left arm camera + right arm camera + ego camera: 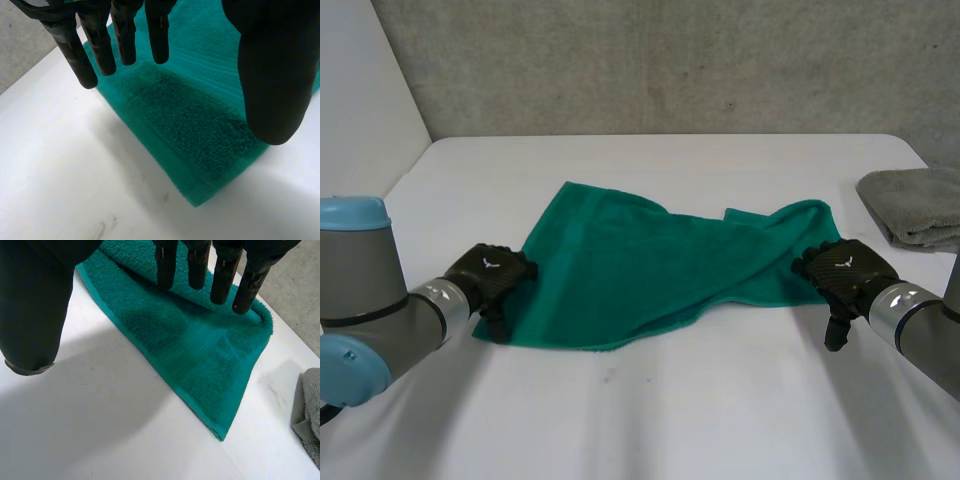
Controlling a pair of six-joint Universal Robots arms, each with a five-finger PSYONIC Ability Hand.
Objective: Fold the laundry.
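Hovering left robot hand point(490, 272) and right robot hand point(845, 270), fingers spread, over opposite ends of green towel point(650, 270) lying on worktop point(670, 410).

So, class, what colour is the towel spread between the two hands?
The towel is plain teal green, clearest in the head view.

Table point(650, 420): green towel point(650, 265), perhaps folded grey cloth point(918, 205)
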